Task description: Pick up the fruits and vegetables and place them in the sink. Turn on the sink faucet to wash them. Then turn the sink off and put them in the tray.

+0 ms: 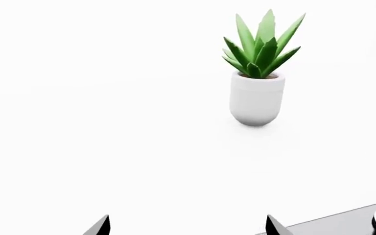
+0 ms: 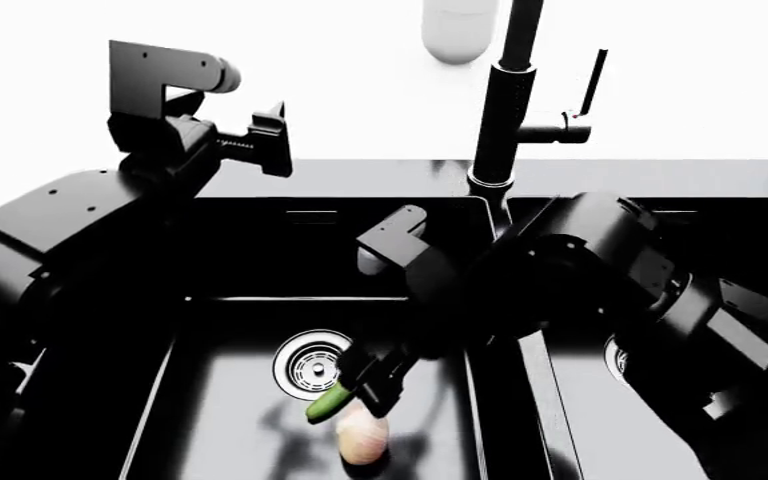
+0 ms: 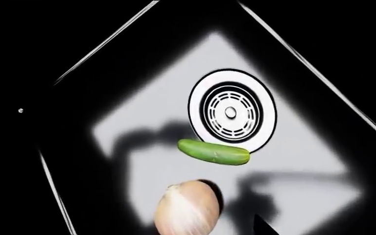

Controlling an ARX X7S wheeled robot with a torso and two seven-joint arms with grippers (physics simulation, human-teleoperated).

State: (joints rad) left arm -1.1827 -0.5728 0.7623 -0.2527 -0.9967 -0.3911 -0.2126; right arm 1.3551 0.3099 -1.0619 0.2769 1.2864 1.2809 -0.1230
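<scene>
Where sink (image 2: 224, 300) holds cucumber (image 3: 213, 152), onion (image 3: 186, 208)

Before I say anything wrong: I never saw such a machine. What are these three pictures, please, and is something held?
It is a simulated robot with two arms. The head view looks down over a black sink with a tall faucet. The right wrist view looks into the left basin: a green cucumber lies at the edge of the steel drain, an onion close beside it. The right tool hangs just above them; I cannot tell if it grips the cucumber. The left wrist view shows the left tool open and empty, facing a potted plant.
</scene>
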